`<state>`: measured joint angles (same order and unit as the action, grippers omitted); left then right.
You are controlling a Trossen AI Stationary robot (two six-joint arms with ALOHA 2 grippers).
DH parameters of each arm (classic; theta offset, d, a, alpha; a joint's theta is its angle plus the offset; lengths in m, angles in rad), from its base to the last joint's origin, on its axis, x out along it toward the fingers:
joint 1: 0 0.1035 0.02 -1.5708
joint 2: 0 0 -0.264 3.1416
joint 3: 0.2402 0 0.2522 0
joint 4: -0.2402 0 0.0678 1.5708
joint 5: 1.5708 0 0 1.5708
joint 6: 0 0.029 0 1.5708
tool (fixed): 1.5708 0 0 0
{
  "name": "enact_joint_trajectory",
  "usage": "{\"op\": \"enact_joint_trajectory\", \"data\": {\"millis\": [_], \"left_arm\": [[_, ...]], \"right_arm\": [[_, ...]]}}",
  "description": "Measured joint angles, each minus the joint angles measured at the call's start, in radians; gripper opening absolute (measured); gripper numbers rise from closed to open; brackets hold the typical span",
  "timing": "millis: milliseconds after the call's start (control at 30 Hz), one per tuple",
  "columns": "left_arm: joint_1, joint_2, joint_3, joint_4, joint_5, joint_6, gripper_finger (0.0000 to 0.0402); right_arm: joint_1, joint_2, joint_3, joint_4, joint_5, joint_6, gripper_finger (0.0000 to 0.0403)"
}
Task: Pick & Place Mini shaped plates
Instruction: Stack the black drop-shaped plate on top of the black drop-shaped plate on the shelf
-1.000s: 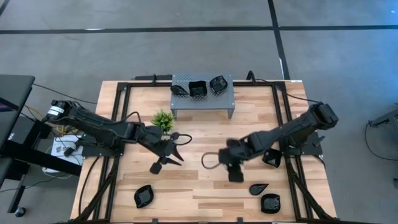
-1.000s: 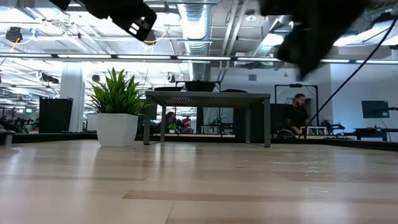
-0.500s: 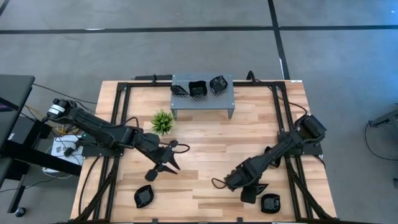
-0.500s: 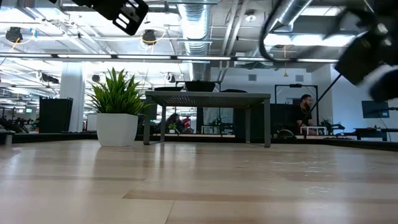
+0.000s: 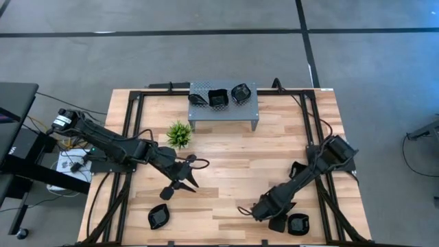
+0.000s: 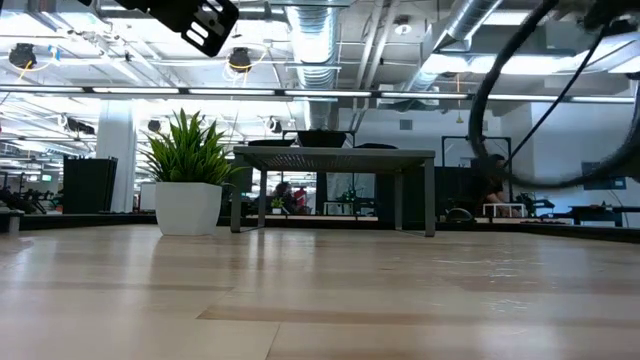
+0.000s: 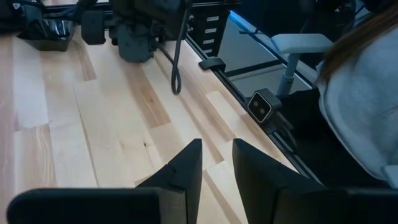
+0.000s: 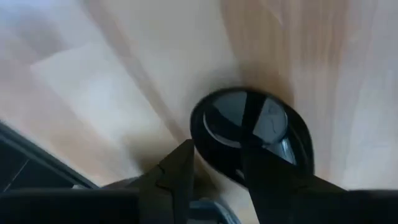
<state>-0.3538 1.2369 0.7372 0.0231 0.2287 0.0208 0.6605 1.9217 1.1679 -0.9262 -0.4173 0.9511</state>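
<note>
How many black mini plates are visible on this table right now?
7: three plates on the perforated stand; front-left plate; front-right plate; teardrop plate at the right tool; another, partly hidden, beside the right arm.

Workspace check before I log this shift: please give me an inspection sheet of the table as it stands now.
Surface: wooden table, bare in the middle.
Job's things: three black plates on the grey stand; one plate near the front left; one plate front right; a teardrop plate under the right gripper.
Clutter: small green plant.
Grippers: left gripper open, empty, above the table; right gripper low over the teardrop plate, fingers astride it, nothing lifted.
Cables: black loop at the right wrist.
Surroundings: person in a grey sleeve beside the table.
</note>
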Motion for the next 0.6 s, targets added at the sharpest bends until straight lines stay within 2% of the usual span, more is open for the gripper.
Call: {"op": "enact_joint_trajectory", "data": {"millis": [267,367,600], "left_arm": [[0.000,0.000,0.000,-0.002,0.000,0.000,0.0091],[0.000,0.000,0.000,-0.004,0.000,0.000,0.0091],[0.000,0.000,0.000,-0.004,0.000,0.000,0.0091]], "right_arm": [[-0.005,0.056,0.004,-0.009,-0.003,-0.037,0.0115],[-0.019,0.048,0.002,0.003,0.014,0.019,0.0101],[-0.079,0.022,0.003,0.058,0.086,0.086,0.0020]]}}
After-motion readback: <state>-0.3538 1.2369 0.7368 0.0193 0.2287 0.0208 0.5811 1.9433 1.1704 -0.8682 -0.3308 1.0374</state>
